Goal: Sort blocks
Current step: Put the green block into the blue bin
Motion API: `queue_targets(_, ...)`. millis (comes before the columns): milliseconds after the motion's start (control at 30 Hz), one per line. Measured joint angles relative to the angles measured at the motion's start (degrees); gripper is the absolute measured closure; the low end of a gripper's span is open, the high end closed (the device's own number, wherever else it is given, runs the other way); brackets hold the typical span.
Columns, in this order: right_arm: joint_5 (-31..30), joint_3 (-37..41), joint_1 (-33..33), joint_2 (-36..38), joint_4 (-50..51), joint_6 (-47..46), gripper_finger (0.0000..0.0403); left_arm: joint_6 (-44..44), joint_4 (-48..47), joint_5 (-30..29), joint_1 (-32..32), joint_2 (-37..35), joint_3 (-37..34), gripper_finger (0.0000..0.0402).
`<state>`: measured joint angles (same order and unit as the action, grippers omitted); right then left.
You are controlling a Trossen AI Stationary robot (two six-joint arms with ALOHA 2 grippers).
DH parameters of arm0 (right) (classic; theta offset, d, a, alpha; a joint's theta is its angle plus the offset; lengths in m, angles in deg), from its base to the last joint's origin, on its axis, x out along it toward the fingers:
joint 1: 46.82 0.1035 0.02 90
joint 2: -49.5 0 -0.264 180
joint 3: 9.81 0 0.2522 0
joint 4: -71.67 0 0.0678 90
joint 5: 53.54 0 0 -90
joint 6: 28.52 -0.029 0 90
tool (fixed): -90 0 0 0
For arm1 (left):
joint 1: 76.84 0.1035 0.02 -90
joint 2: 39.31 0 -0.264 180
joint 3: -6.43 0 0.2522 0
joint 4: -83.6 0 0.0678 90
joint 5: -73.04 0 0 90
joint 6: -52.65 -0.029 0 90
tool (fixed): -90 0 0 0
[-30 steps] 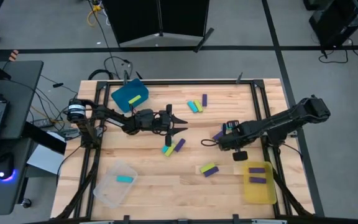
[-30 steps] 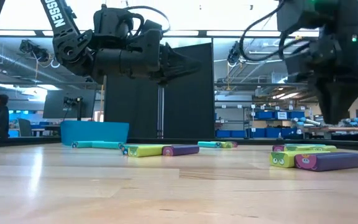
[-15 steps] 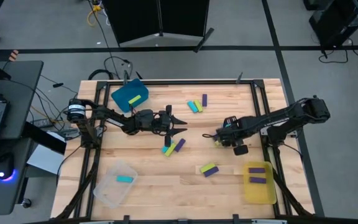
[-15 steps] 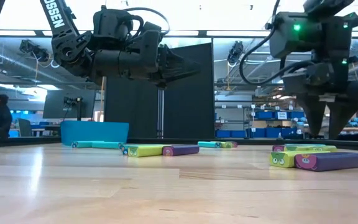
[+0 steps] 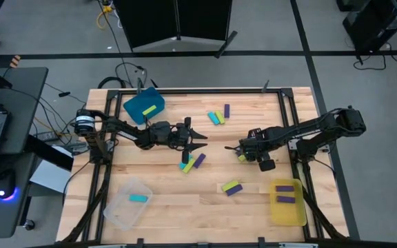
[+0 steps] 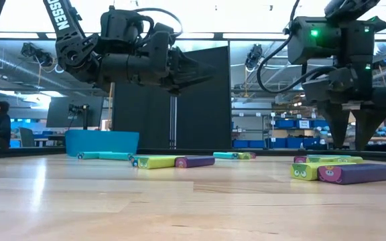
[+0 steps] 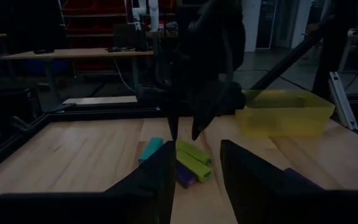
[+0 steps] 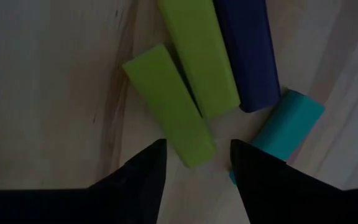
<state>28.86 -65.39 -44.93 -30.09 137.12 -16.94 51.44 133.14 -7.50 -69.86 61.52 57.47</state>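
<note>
Four blocks lie together on the table at centre right: two lime green (image 8: 188, 87), one purple (image 8: 247, 56) and one cyan (image 8: 288, 124). My right gripper (image 8: 197, 171) hangs open just above them, pointing down, one finger on either side of a lime block's end, touching nothing. It also shows in the high view (image 5: 242, 150). My left gripper (image 5: 202, 140) stands open and level above mid-table, pointing toward the right arm, with nothing between its fingers (image 7: 160, 180). Below it lies another cluster of cyan, lime and purple blocks (image 5: 190, 163).
A blue bin (image 5: 144, 105) with a lime block stands at far left. A clear bin (image 5: 127, 203) with a cyan block is at near left. A yellow bin (image 5: 287, 201) with purple blocks is at near right. Loose blocks lie at the far middle (image 5: 217, 116) and near middle (image 5: 231, 187).
My right gripper has shifted a little toward the table's left, sunk closer to the block cluster and opened its fingers. The blocks have stayed where they lay.
</note>
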Motion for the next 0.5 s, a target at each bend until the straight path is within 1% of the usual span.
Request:
queue_targets(200,0.2,0.0,0.0,-0.6,0.0,0.1,0.0214,0.0,0.0,0.3,0.0,0.0,0.0,0.0269)
queue_targets(500,0.6,0.0,0.4,-7.7,-3.5,0.2,0.0215,0.0,0.0,0.3,0.0,0.0,0.0,0.0269)
